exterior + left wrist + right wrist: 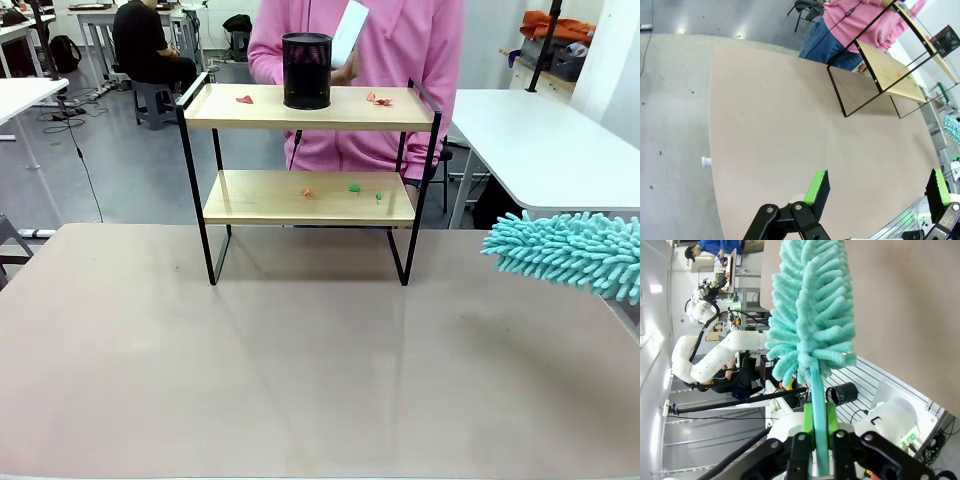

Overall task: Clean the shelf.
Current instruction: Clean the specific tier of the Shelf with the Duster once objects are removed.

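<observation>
**Shelf** (260, 196): a two-tier rack with two light wooden boards in a thin black frame. It stands upright on its legs at the far side of the tan table (300, 370), roughly at the middle of that edge. In the left wrist view the shelf (892, 75) lies towards the upper right corner.

**On the shelf, top board:**
- Black mesh cup (307, 70), upright, near the middle.
- Red scrap (244, 99) left of the cup.
- Pinkish-red scrap (378, 98) right of the cup.

**On the shelf, lower board:**
- Orange scrap (308, 192) near the middle.
- Two green scraps (354, 187) just right of it.

**Behind the shelf:** a person in a pink top (410, 60) stands close against the table, holding a white sheet (350, 32) above and behind the cup.

**Duster** (570, 252): teal and fluffy. Its head hangs in the air well to the right of the shelf and in front of it, about level with the feet of the shelf.

**Right gripper** (820, 416): fingers clamped tight on the duster's teal handle, with the head of the duster (812, 305) rising straight above them.

**Left gripper** (877, 186): jaws spread wide, nothing between the green pads (816, 186). It is over the bare table, well apart from the shelf on the robot's side.
</observation>
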Motion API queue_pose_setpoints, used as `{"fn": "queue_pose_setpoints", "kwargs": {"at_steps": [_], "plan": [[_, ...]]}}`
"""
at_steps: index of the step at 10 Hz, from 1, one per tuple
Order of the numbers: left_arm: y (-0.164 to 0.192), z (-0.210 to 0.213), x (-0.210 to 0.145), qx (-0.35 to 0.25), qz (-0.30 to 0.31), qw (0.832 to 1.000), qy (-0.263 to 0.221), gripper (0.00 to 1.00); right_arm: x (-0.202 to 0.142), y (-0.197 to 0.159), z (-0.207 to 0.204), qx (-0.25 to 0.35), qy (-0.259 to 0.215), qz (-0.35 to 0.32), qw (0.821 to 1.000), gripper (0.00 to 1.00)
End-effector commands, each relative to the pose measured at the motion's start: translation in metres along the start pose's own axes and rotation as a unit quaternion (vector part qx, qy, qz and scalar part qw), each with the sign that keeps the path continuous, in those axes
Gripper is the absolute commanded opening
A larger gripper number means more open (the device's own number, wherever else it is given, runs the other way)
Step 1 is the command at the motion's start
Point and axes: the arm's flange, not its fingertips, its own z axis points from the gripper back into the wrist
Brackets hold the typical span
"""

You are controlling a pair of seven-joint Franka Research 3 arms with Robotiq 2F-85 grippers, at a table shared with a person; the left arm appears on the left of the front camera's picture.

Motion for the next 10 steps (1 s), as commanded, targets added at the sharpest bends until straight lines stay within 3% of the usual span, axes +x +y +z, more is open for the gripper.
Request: {"fn": "queue_pose_setpoints", "kwargs": {"at_steps": [1,3,4,7,9,10], "plan": [[0.000,-0.001,0.001,-0.008,-0.012,1.000,-0.009,1.00,-0.008,0.017,-0.005,-0.017,0.010,0.026,0.999,0.13],[0.000,-0.001,0.001,-0.008,-0.012,1.000,-0.009,1.00,-0.015,0.062,-0.018,-0.033,0.020,0.121,0.992,0.13],[0.000,-0.001,0.001,-0.008,-0.012,1.000,-0.009,1.00,-0.014,0.085,-0.039,-0.048,0.036,0.175,0.983,0.13],[0.000,-0.001,0.001,-0.008,-0.012,1.000,-0.009,1.00,0.006,0.123,-0.121,-0.121,0.030,0.255,0.959,0.13],[0.000,-0.001,0.001,-0.008,-0.012,1.000,-0.009,1.00,0.019,0.138,-0.165,-0.200,-0.038,0.270,0.941,0.13],[0.000,-0.001,0.001,-0.008,-0.012,1.000,-0.009,1.00,0.025,0.138,-0.172,-0.224,-0.073,0.245,0.940,0.13]]}}
